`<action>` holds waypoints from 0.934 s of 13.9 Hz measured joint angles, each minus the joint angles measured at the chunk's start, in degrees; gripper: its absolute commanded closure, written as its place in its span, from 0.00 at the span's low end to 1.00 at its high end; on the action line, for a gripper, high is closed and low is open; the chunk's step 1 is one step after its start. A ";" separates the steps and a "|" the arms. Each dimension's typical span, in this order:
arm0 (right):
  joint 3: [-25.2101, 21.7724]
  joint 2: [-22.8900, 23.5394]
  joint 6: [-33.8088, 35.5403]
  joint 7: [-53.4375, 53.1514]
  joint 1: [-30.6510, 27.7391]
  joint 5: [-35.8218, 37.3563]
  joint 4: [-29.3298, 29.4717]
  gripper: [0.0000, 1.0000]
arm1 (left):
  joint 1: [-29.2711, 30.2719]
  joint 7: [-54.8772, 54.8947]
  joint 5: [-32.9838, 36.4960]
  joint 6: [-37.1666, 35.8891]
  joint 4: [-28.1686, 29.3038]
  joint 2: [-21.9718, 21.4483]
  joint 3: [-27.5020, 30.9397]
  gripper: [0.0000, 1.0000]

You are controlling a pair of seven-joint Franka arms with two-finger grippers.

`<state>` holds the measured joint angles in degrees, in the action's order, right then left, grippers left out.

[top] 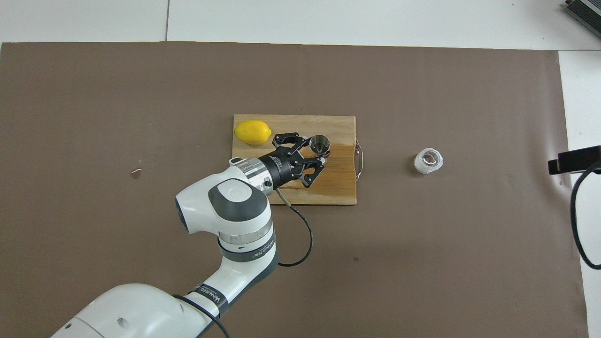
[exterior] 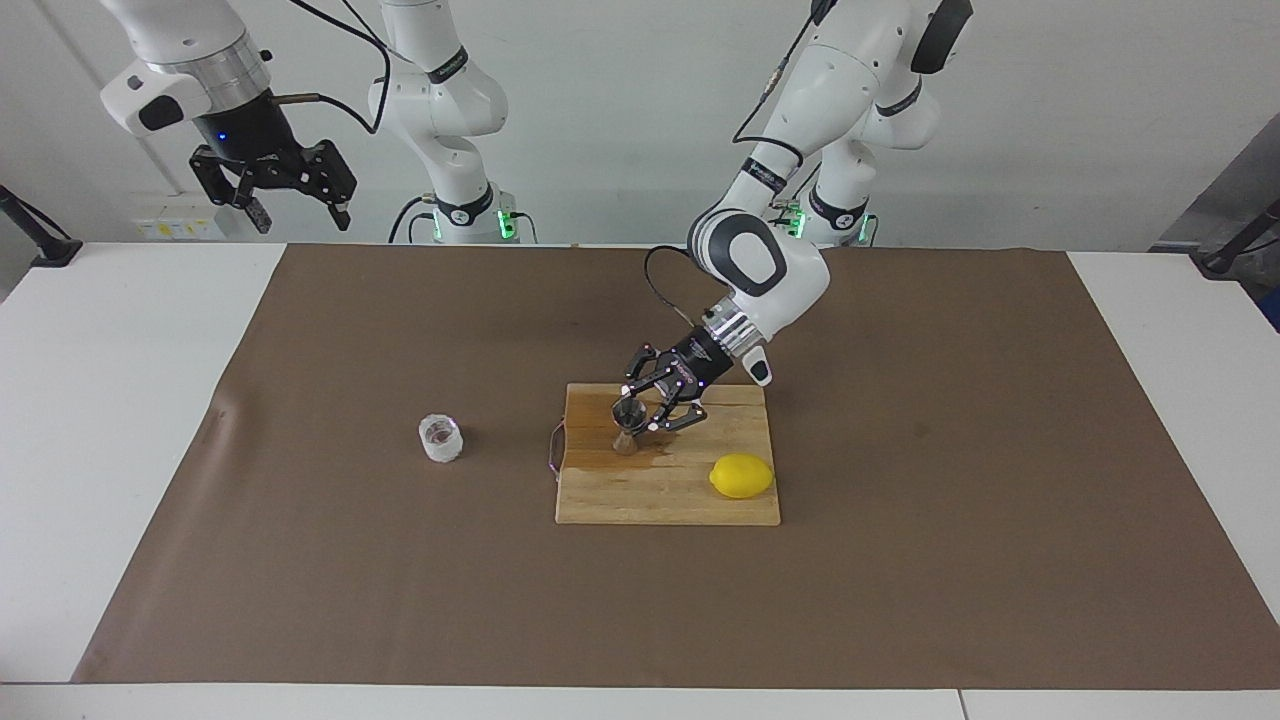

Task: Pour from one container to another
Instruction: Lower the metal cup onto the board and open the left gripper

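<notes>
The steel jigger (exterior: 626, 424) stands upright on the wooden cutting board (exterior: 660, 495), at the edge of a dark wet patch. My left gripper (exterior: 634, 424) is shut on the jigger around its wide upper cup; from overhead the left gripper (top: 323, 153) sits just under the jigger's open top (top: 320, 142). The clear whitish cup (exterior: 441, 438) stands alone on the brown mat, toward the right arm's end of the table, and shows overhead (top: 428, 161). My right gripper (exterior: 298, 212) hangs open and empty, high above the table's edge by its base, and waits.
A yellow lemon (exterior: 741, 476) lies on the board toward the left arm's end, also seen overhead (top: 253, 132). The board has a small metal handle (top: 359, 159) on the side toward the cup. A brown mat (exterior: 300, 560) covers the table.
</notes>
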<state>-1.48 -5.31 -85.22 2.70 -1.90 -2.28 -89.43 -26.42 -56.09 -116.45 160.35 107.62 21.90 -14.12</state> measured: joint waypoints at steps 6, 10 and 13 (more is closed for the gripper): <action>0.00 0.00 0.00 0.00 0.00 0.00 0.00 0.00 | -0.22 0.33 0.00 0.38 0.04 0.13 -0.02 0.51; 0.00 0.00 0.00 0.00 0.00 0.00 0.00 0.00 | -0.26 0.72 0.00 0.51 0.07 0.23 -0.10 0.22; 0.00 0.00 0.00 0.00 0.00 0.00 0.00 0.00 | -0.26 0.78 -0.01 0.53 0.07 0.23 -0.13 0.00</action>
<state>-1.48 -5.31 -85.22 2.70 -1.90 -2.28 -89.43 -26.68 -55.31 -116.46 160.88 107.70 22.14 -14.25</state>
